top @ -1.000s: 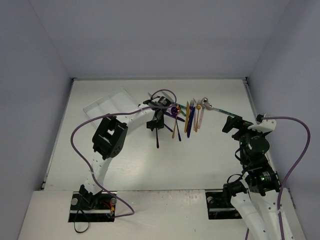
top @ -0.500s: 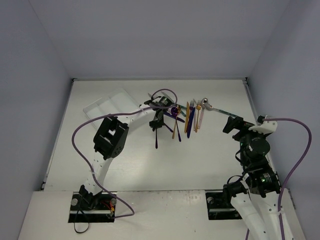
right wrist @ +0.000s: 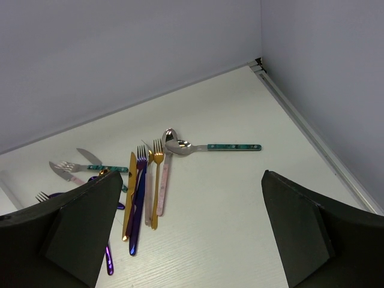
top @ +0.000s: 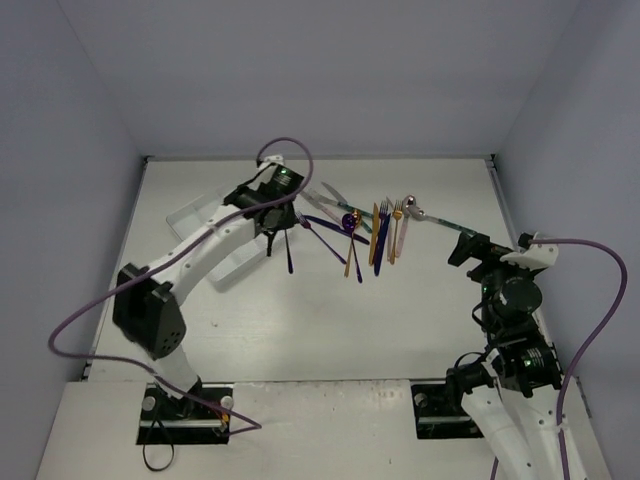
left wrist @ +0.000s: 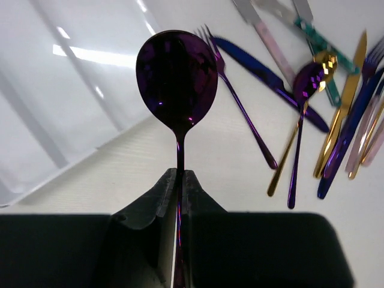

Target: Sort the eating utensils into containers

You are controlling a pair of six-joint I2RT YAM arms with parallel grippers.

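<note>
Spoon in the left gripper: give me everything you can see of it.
The purple spoon is glossy dark metal: an oval bowl on a thin straight handle. The left gripper is shut on the handle, bowl pointing away from the wrist. It hangs by the edge of the white tray, apart from the other utensils.

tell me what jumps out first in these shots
The left gripper is shut on the handle of a shiny purple spoon, beside the white tray at the back left. To its right, the colourful utensils lie fanned on the table, and the right gripper hangs open at the right.
</note>
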